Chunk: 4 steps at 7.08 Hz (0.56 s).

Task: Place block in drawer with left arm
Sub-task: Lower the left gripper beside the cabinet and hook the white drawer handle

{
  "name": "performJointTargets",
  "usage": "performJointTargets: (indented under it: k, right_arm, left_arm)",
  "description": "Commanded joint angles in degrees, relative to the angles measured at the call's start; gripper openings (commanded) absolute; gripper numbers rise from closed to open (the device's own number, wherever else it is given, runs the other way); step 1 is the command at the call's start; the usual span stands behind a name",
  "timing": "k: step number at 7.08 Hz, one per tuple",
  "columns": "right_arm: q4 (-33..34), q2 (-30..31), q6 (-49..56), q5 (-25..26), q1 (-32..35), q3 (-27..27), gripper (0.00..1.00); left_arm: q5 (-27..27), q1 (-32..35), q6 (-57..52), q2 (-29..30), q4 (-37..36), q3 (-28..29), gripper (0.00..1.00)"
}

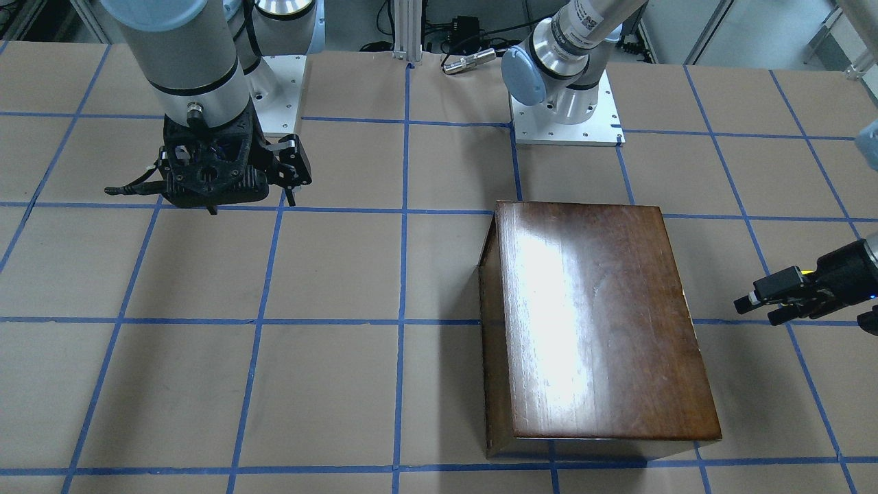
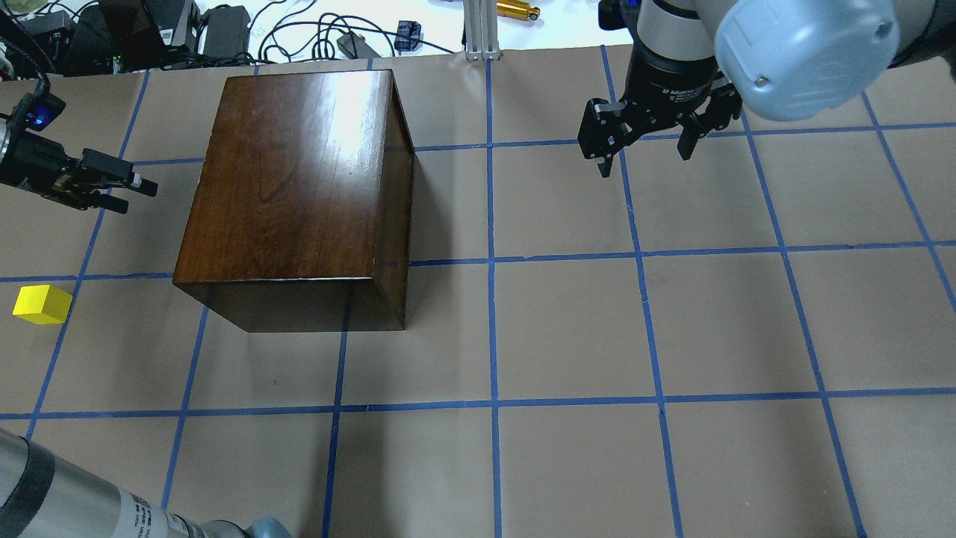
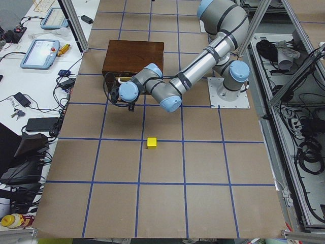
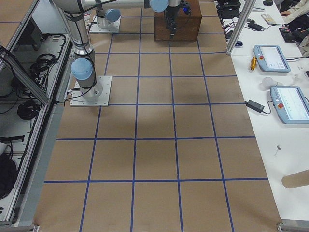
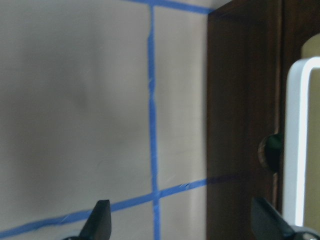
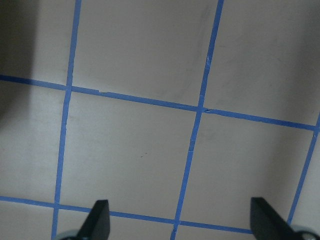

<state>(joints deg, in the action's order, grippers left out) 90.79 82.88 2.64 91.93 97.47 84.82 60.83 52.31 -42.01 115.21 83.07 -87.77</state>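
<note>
Our left end effector (image 2: 136, 196) hangs empty with its jaws spread, facing the drawer (image 5: 240, 100) front of the wooden box (image 2: 299, 187). The pull (image 5: 268, 152) sits off to one side of its line. The yellow block (image 2: 42, 304) lies on the surface (image 2: 567, 321), well apart from it toward our left. The drawer looks shut. We judge that an off-centre grip on the small pull could slip, a tug could drag the whole box, and a crooked descent could knock the block away.
</note>
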Motion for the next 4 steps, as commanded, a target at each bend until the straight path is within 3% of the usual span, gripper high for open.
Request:
performJointTargets:
  k: [1,4]
  right_arm:
    - [0.00,0.00,0.08,-0.09,0.00,0.00,1.00]
    - [0.00,0.00,-0.01,-0.09,0.00,0.00,1.00]
  left_arm:
    - [-2.38,2.61,0.18,0.53,0.16,-0.04,1.00]
    - [-2.65,5.08,0.18,1.33,0.16,-0.04,1.00]
